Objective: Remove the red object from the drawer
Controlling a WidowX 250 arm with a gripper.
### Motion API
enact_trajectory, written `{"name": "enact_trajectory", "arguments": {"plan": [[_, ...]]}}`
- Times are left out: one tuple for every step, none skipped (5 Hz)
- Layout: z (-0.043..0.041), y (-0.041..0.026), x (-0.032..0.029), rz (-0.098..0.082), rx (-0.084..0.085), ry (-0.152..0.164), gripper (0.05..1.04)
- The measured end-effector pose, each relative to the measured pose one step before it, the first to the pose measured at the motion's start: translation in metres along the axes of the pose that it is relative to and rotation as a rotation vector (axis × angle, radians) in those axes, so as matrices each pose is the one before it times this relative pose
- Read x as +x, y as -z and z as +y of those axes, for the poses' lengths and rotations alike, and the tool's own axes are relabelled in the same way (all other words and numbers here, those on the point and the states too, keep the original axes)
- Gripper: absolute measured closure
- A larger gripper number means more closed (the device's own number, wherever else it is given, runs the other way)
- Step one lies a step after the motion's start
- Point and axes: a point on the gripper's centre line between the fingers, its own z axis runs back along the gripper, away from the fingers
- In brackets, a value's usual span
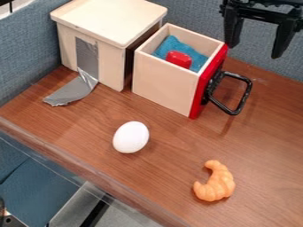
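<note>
With the pale wooden drawer (pixel 163 82) open at upper centre, apparently only removal left: grasping and lifting out the glossy, rounded red object (pixel 179 59), inside on rumpled blue cloth (pixel 168 44). At upper right, an empty black gripper (pixel 253 52), with jaws wide apart. On the wood-grained bench (pixel 163 170), a smooth white egg (pixel 130 137) and ridged orange croissant (pixel 216 184).

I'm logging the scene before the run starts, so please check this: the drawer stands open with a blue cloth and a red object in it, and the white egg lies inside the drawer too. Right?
Not quite: the white egg lies on the wooden table, outside the drawer, as the camera view shows.
</note>
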Motion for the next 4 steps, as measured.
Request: {"name": "enact_trajectory", "arguments": {"plan": [[0.00287, 0.01632, -0.00248, 0.0472, 0.0130, -0.0048, 0.083], [0.01565, 0.00618, -0.00548, 0.0350, 0.0374, -0.0176, 0.083], [0.02223, -0.01150, 0.00084, -0.0134, 0.0154, -0.0559, 0.083], [0.01026, -0.00656, 0.00056, 0.0053, 0.0306, -0.0129, 0.083]]}}
